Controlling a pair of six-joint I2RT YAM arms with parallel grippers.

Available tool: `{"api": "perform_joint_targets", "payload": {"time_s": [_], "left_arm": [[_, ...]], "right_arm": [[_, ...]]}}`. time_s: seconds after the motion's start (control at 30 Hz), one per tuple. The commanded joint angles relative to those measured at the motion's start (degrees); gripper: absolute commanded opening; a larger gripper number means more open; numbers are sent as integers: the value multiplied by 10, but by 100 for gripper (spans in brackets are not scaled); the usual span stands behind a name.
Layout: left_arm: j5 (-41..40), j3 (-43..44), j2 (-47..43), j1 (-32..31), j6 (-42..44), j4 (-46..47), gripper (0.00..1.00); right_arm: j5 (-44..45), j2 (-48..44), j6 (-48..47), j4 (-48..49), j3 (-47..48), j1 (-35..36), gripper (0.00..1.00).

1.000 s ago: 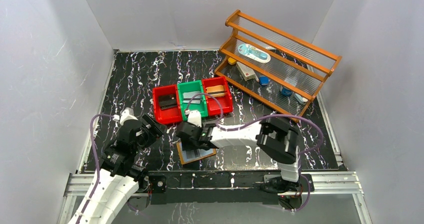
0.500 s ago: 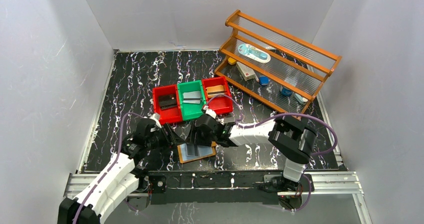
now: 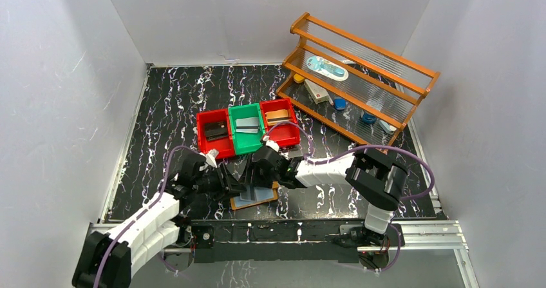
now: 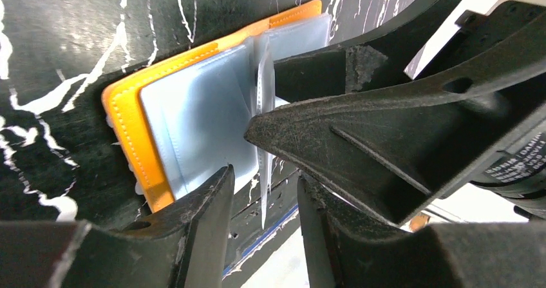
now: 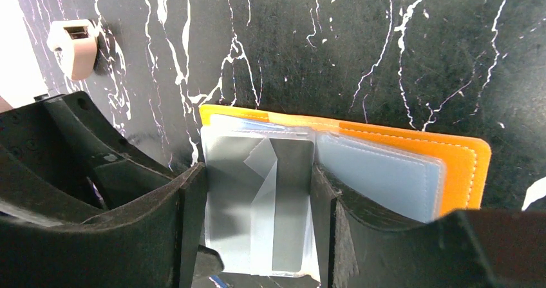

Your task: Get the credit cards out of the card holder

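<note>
Black marbled counter (image 3: 167,107), near edge: card holder (image 3: 254,198) lies open, a grey credit card (image 5: 291,198) not yet out of its pocket, right gripper (image 5: 257,191) jaws wide astride that page, left gripper (image 4: 264,178) jaws narrowly apart around a clear leaf (image 4: 263,107).

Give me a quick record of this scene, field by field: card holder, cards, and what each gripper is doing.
card holder: open on the table, near edge, clear pockets up
credit card: grey, inside a clear pocket, not yet out
right gripper: open, fingers either side of that pocket
left gripper: open, a raised clear sleeve between its fingers
behind: three bins, wooden rack
</note>
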Motion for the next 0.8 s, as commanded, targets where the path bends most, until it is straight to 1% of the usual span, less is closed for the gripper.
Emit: {"api": "perform_joint_targets", "payload": {"time_s": [0.0,0.1,0.23,0.37,0.57,0.67,0.77], "left_arm": [[45,3,41,-21,1,74,38],[47,16,58,-42,13,109,37],[47,36,70,-50,29,133,37],[52,55,88,-53,47,147,38],[73,73,133,-65,49,201,39],[73,88,163,-87,48,230,39],[92,105,212,-110,48,251,40]], "right_arm": [[-14,23,0,-31,-23,4,58],[-26,16,2,-17,-29,1,65],[-34,-6,2,-3,-36,-8,77],[-21,-60,-1,-1,-40,-13,83],[28,-111,3,-48,-35,-15,89],[79,-139,13,-108,-31,-15,90],[131,-182,43,-147,-55,-14,90]]}}
